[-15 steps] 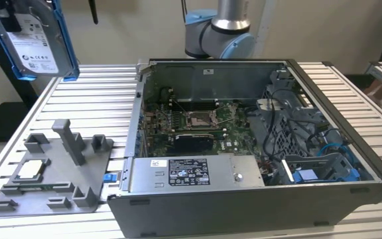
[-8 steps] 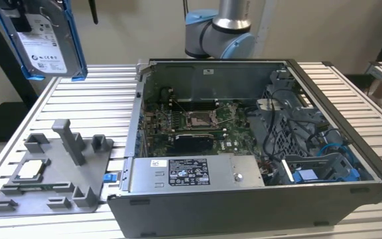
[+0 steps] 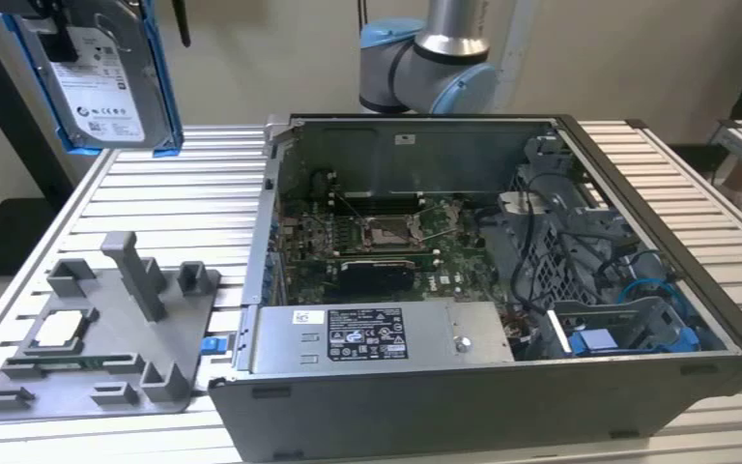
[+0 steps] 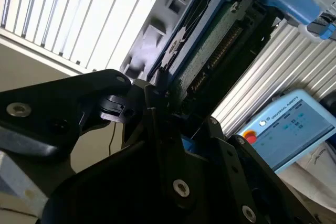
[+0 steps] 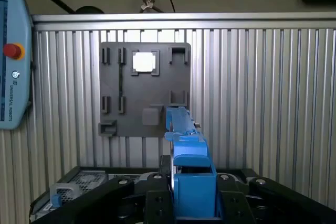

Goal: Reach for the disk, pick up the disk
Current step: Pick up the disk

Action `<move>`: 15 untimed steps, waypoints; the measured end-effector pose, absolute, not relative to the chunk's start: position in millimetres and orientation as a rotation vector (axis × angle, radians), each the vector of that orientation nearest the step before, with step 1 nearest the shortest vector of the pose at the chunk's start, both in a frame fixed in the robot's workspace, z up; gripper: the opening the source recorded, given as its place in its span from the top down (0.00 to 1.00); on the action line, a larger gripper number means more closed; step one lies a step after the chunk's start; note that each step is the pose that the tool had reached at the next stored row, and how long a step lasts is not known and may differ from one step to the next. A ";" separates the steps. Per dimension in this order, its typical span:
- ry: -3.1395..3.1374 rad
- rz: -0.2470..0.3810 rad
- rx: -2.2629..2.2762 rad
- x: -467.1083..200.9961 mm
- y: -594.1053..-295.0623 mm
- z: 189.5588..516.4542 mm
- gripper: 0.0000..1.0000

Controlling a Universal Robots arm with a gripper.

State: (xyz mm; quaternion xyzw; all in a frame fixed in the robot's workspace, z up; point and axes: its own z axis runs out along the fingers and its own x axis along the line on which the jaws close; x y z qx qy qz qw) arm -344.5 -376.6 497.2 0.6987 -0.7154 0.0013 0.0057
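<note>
One load: the disk point(image 3: 100, 82) is held upright in the air at ten o'clock of the computer case point(image 3: 474, 411) in the exterior view. It is well above the slatted table point(image 3: 190, 193), with its white label turned to that camera.
Jaws: the gripper point(image 5: 191, 179) is clamped on the disk. In the first wrist view the black fingers point(image 5: 157, 198) are pressed against either side of its blue edge.
Beyond the disk: a grey fixture plate point(image 5: 139, 93) is seen flat on the table in the first wrist view. In the exterior view it is placed at nine o'clock of the case, just beside it.
Plate contents: a small square silver chip point(image 3: 62, 332) is seated flat in a recess near the plate's nine o'clock edge. A narrow green strip point(image 3: 81, 362) is laid in a slot at six o'clock of the chip. Upright posts are carried elsewhere on the plate.
Case: it is laid on its side with the lid off, so the interior is exposed.
Case contents, six o'clock wall: a grey power supply point(image 3: 378, 333) is lodged along it.
Case contents, middle: a green motherboard point(image 3: 385, 237) is mounted on the floor, at twelve o'clock of the power supply.
Case contents, four o'clock corner: a drive cage point(image 3: 603, 319) with cables is fitted, and a blue bracket point(image 3: 597, 340) is seated inside it.
Farthest: the arm base point(image 3: 429, 68) is stood at twelve o'clock, behind the case.
</note>
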 end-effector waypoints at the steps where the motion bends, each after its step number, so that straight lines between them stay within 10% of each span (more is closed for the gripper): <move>1: -2.239 0.004 2.187 -342.8 -376.6 497.2 1.00; 15: -2.238 0.002 2.186 -308.5 -376.8 497.2 1.00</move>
